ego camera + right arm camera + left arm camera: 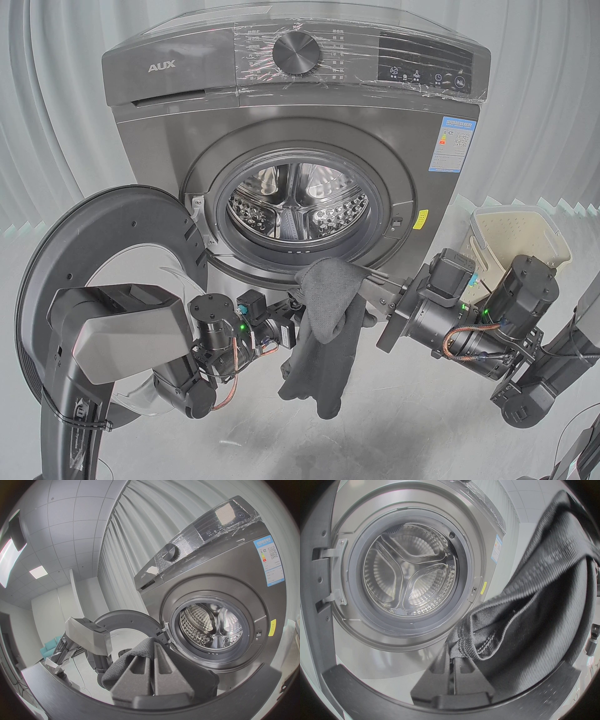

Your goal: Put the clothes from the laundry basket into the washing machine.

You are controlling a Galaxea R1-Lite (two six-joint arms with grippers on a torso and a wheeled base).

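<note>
A dark grey garment (325,325) hangs in front of the washing machine (294,125), just below the rim of its open drum (297,203). My left gripper (295,307) is shut on the garment's left edge; in the left wrist view its tips (453,658) pinch the stitched hem (465,642). From the right, my right gripper (367,279) is shut on the garment's top, and the cloth (131,664) bunches around it (153,650). The rest of the garment dangles toward the floor. Nothing lies inside the shiny drum (406,570).
The round door (112,237) is swung fully open to the left, behind my left arm. A cream perforated laundry basket (519,234) stands on the floor right of the machine, behind my right arm. Pale curtains hang behind the machine.
</note>
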